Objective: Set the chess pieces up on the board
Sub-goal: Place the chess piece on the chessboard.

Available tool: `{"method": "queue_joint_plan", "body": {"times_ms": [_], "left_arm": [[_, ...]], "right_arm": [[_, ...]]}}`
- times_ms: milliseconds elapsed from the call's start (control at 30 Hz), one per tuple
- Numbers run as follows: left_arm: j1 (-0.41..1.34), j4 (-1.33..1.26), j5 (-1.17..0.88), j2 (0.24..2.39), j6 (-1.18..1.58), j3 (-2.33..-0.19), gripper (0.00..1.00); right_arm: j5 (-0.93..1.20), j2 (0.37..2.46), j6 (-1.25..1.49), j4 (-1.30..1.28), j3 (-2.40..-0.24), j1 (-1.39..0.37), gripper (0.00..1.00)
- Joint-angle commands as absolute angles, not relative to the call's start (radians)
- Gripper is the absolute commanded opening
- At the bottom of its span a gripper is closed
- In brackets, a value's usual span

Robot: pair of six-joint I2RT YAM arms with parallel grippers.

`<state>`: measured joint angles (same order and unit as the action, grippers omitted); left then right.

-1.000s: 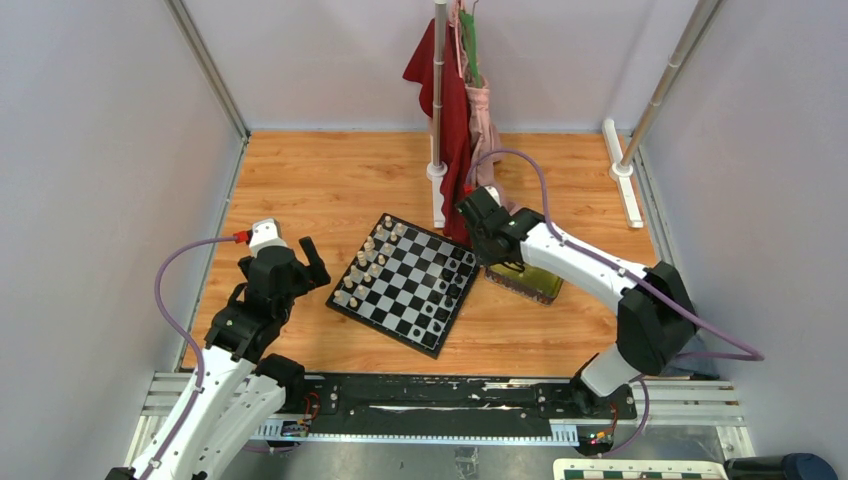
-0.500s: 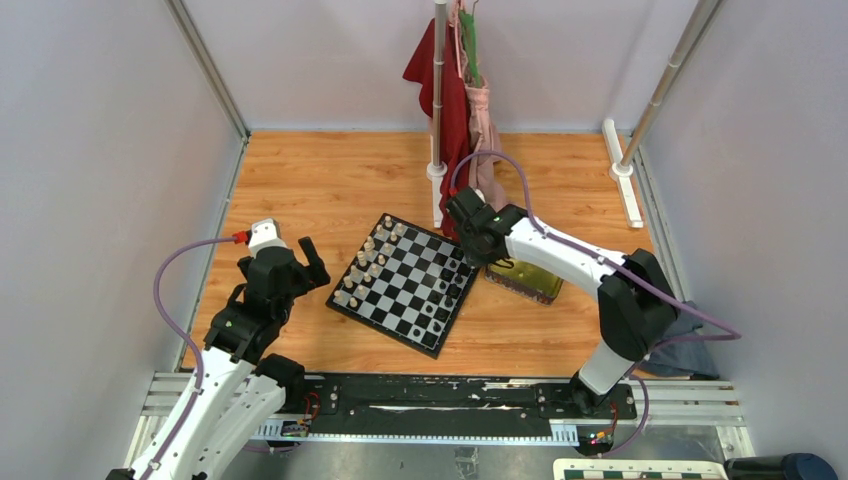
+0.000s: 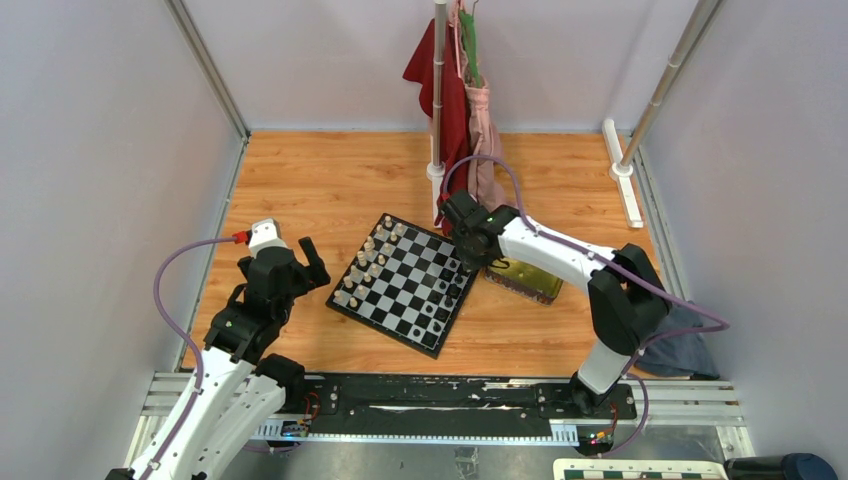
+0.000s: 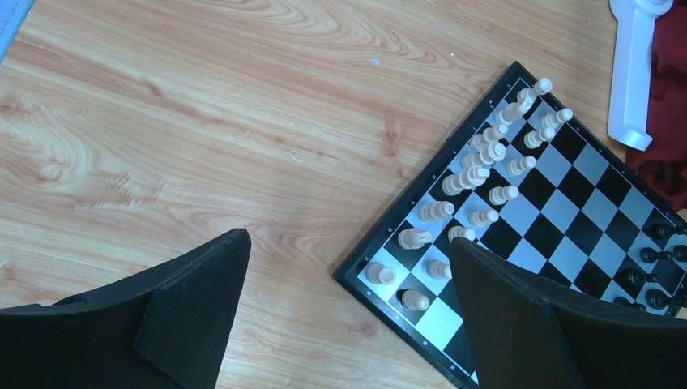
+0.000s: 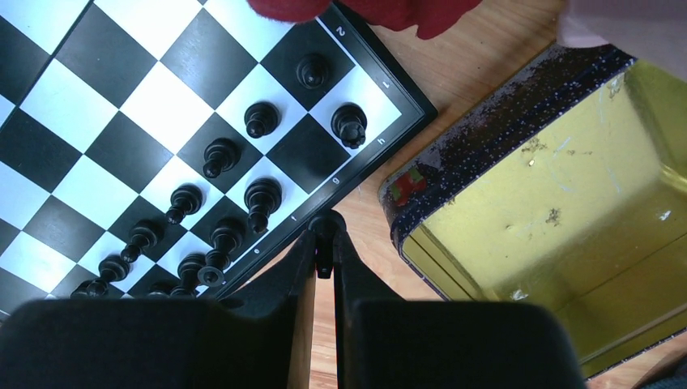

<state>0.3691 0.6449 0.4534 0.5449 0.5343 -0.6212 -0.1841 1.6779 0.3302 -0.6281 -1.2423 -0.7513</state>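
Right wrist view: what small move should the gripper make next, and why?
Probably slide the right gripper, shut on a black piece, over the board to the empty square beside the corner piece, then lower; that edge row shows one gap.

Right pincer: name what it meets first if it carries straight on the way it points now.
The right pincer, shut on a black chess piece, points down at the board's near rim, beside the gold tin. Rim or bare wood first; depth is unclear.
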Motion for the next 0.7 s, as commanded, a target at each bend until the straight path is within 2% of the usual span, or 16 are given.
{"method": "queue_joint_plan", "body": {"times_ms": [0,667], "left_arm": [[0.377,0.647,0.471,0.541,0.543,-0.613,1.00],[0.377,0.642,0.470,0.557,0.542,-0.612,1.00]], "right_arm": [[-0.162,1.700,0.306,-0.640,-1.277,-0.768,0.00],[-0.138,1.770,0.280,-0.620,-1.305,-0.773,0.00]]}}
